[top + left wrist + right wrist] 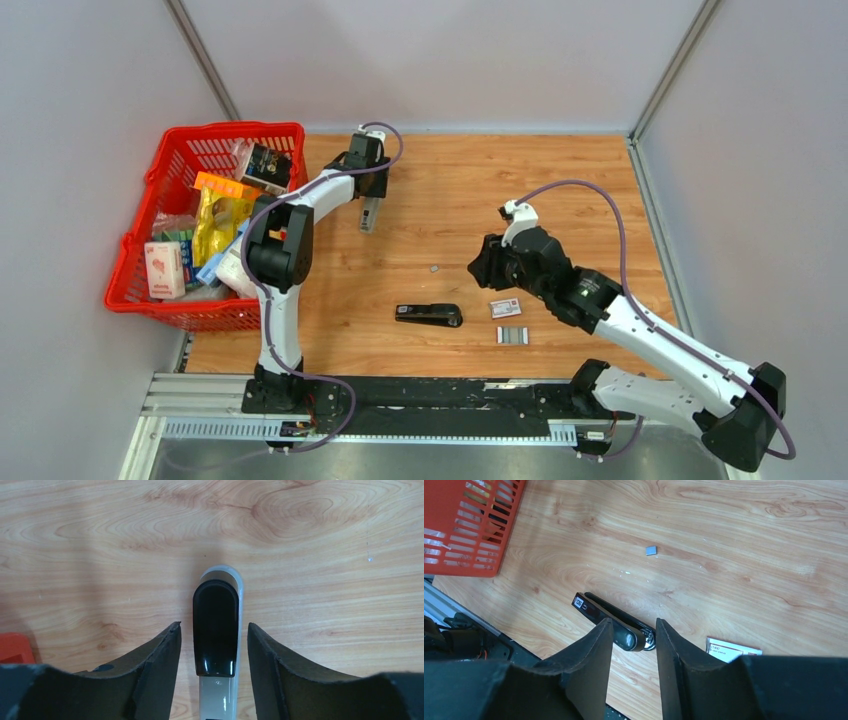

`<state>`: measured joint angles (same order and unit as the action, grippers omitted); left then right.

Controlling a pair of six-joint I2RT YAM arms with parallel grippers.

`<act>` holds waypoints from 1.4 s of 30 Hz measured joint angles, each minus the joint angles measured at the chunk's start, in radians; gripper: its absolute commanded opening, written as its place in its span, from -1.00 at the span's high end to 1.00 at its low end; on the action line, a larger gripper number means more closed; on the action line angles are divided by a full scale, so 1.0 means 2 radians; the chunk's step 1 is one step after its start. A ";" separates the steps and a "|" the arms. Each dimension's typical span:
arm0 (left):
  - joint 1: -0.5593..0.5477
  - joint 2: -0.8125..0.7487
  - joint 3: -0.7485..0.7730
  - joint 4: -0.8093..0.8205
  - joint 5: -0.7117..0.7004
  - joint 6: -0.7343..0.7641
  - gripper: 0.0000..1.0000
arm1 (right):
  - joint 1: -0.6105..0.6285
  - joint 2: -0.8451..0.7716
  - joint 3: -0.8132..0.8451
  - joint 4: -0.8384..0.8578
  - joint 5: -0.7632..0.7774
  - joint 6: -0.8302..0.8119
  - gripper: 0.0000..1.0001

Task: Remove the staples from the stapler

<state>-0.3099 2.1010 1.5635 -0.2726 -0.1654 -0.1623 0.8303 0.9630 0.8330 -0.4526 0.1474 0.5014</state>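
Observation:
A black stapler (428,315) lies shut on the wooden table near the front; in the right wrist view (611,617) it shows just beyond my fingers. A ribbed silvery strip of staples (512,335) lies to its right, and a small grey staple bit (434,268) lies farther back, also in the right wrist view (651,550). My right gripper (482,266) (634,621) is open, empty and above the table. A second stapler, grey with a black top (370,214) (216,630), lies at the back. My left gripper (371,192) (214,625) is open and straddles it with gaps on both sides.
A small white-and-red box (505,308) (730,650) lies next to the staple strip. A red basket (225,137) (454,555) full of packets stands at the left. Grey walls close in the back and sides, and a metal rail (200,395) runs along the front edge.

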 measured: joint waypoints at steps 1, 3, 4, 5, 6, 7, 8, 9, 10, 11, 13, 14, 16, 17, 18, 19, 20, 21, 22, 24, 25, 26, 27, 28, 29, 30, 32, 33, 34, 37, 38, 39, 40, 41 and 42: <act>0.000 0.000 0.000 0.000 0.000 0.002 -0.21 | 0.000 -0.002 0.000 -0.002 0.000 0.000 0.16; 0.000 -0.001 0.000 0.000 0.001 0.003 -0.42 | 0.000 -0.004 0.000 -0.007 0.000 0.001 0.12; 0.000 -0.003 0.000 -0.001 0.001 0.004 -0.43 | 0.000 -0.005 0.001 -0.010 0.000 0.001 0.11; 0.000 -0.005 0.000 -0.001 0.002 0.006 -0.45 | 0.000 -0.006 0.001 -0.013 0.001 0.001 0.08; 0.001 -0.009 0.000 -0.002 0.004 0.006 -0.46 | 0.000 -0.006 0.002 -0.014 0.001 0.002 0.07; 0.001 -0.015 -0.001 -0.002 0.006 0.006 -0.46 | 0.000 -0.006 0.003 -0.015 0.001 0.002 0.04; 0.002 -0.022 -0.004 -0.002 0.008 0.006 -0.46 | 0.000 -0.006 0.004 -0.016 0.002 0.002 0.02; 0.002 -0.033 -0.009 -0.003 0.014 0.006 -0.46 | 0.000 -0.006 0.006 -0.020 0.003 0.002 -0.02; 0.003 -0.046 -0.014 -0.005 0.019 0.006 -0.46 | 0.000 -0.006 0.009 -0.023 0.004 0.002 -0.06; 0.003 -0.061 -0.018 -0.006 0.027 0.005 -0.46 | 0.000 -0.006 0.012 -0.027 0.004 0.001 -0.08; 0.004 -0.096 -0.030 -0.008 0.047 0.004 -0.47 | 0.000 -0.006 0.018 -0.036 0.006 0.000 -0.19; 0.004 -0.116 -0.035 -0.008 0.060 0.004 -0.47 | 0.000 -0.006 0.022 -0.041 0.007 -0.001 -0.22; 0.004 -0.155 -0.047 -0.008 0.087 0.003 -0.67 | 0.000 -0.008 0.031 -0.049 0.010 -0.005 -0.31; 0.004 -0.180 -0.057 -0.007 0.107 0.002 -0.68 | 0.000 -0.011 0.036 -0.056 0.012 -0.010 -0.35; 0.003 -0.197 -0.063 -0.007 0.121 0.003 -0.68 | 0.000 -0.012 0.039 -0.058 0.014 -0.010 -0.39; 0.002 -0.214 -0.072 -0.003 0.138 0.002 -0.68 | 0.000 -0.015 0.041 -0.062 0.014 -0.013 -0.42; 0.001 -0.232 -0.083 -0.002 0.156 0.001 -0.68 | 0.000 -0.019 0.044 -0.068 0.015 -0.016 -0.44; 0.000 -0.245 -0.092 -0.002 0.173 0.001 -0.68 | 0.000 -0.022 0.046 -0.072 0.017 -0.019 -0.46; -0.003 -0.261 -0.104 0.000 0.197 0.002 -0.68 | 0.000 -0.026 0.048 -0.078 0.018 -0.022 -0.48; -0.010 -0.280 -0.122 0.000 0.234 0.003 -0.69 | 0.000 -0.032 0.049 -0.087 0.021 -0.026 -0.52; -0.014 -0.285 -0.129 -0.001 0.249 0.005 -0.69 | 0.000 -0.035 0.049 -0.092 0.022 -0.027 -0.54; -0.023 -0.291 -0.137 -0.001 0.262 0.008 -0.69 | 0.000 -0.037 0.049 -0.097 0.022 -0.028 -0.54; -0.035 -0.296 -0.146 -0.004 0.276 0.014 -0.69 | 0.000 -0.041 0.049 -0.104 0.023 -0.029 -0.55; -0.049 -0.300 -0.154 -0.008 0.288 0.019 -0.69 | 0.000 -0.043 0.049 -0.107 0.023 -0.029 -0.56; -0.063 -0.304 -0.161 -0.013 0.298 0.023 -0.69 | 0.000 -0.047 0.049 -0.110 0.023 -0.030 -0.56; -0.079 -0.307 -0.167 -0.019 0.304 0.028 -0.69 | 0.000 -0.049 0.049 -0.114 0.023 -0.031 -0.57; -0.112 -0.316 -0.179 -0.031 0.315 0.038 -0.69 | 0.000 -0.055 0.049 -0.121 0.023 -0.031 -0.60; -0.129 -0.321 -0.183 -0.037 0.317 0.044 -0.69 | 0.000 -0.057 0.049 -0.126 0.022 -0.032 -0.61; -0.143 -0.327 -0.186 -0.043 0.318 0.049 -0.69 | 0.000 -0.060 0.049 -0.131 0.022 -0.034 -0.61; -0.175 -0.347 -0.196 -0.059 0.317 0.067 -0.69 | 0.000 -0.068 0.051 -0.146 0.022 -0.040 -0.65; -0.182 -0.355 -0.202 -0.061 0.316 0.073 -0.69 | 0.000 -0.070 0.053 -0.152 0.022 -0.041 -0.66; -0.187 -0.365 -0.210 -0.062 0.315 0.078 -0.69 | 0.000 -0.073 0.055 -0.157 0.022 -0.044 -0.67; -0.191 -0.376 -0.221 -0.063 0.315 0.083 -0.70 | 0.000 -0.077 0.057 -0.161 0.021 -0.046 -0.68; -0.196 -0.386 -0.235 -0.064 0.315 0.087 -0.70 | 0.000 -0.080 0.060 -0.166 0.020 -0.049 -0.69; -0.200 -0.394 -0.245 -0.066 0.315 0.090 -0.70 | 0.000 -0.084 0.064 -0.171 0.018 -0.051 -0.71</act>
<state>-0.7101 1.3136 1.0740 -0.4042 0.4641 0.0174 0.8299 0.7944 0.9607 -0.7937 0.1825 0.3985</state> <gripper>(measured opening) 0.846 0.837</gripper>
